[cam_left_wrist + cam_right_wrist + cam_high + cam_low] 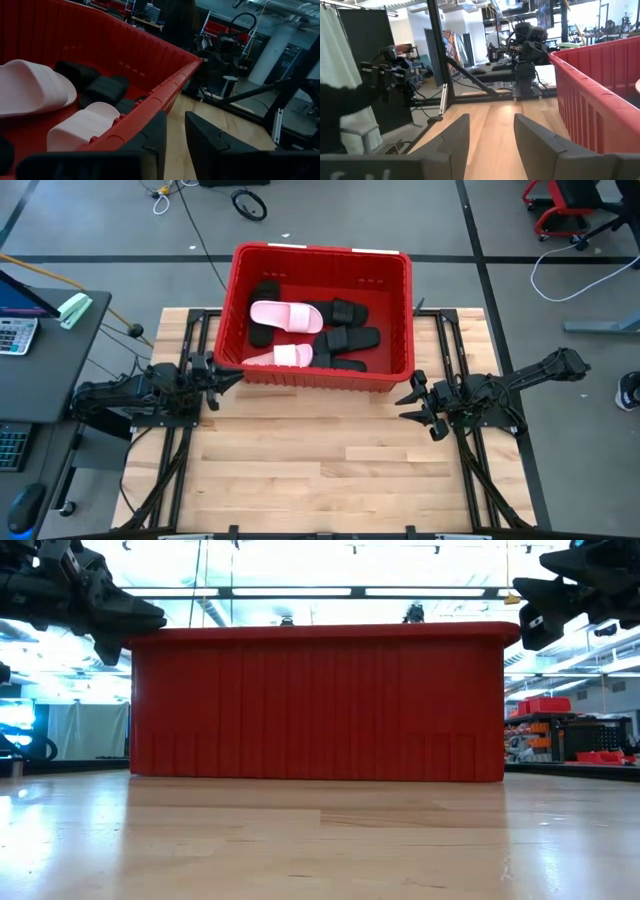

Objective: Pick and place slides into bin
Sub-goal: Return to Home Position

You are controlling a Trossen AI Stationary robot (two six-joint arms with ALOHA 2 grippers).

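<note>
The left tool (232, 374), empty with a narrow gap, hangs at 7 o'clock of the bin (320, 252). The slides (287, 317), 2 pink among black ones, lie inside it, so probably no pick is left. The right tool (412, 399), empty and wide, hangs at 5 o'clock above the worktop (320, 470).

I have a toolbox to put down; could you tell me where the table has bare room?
The bare table in front of the bin, between the left gripper and right gripper, is free. Inside the bin, the slides crowd the floor.
</note>
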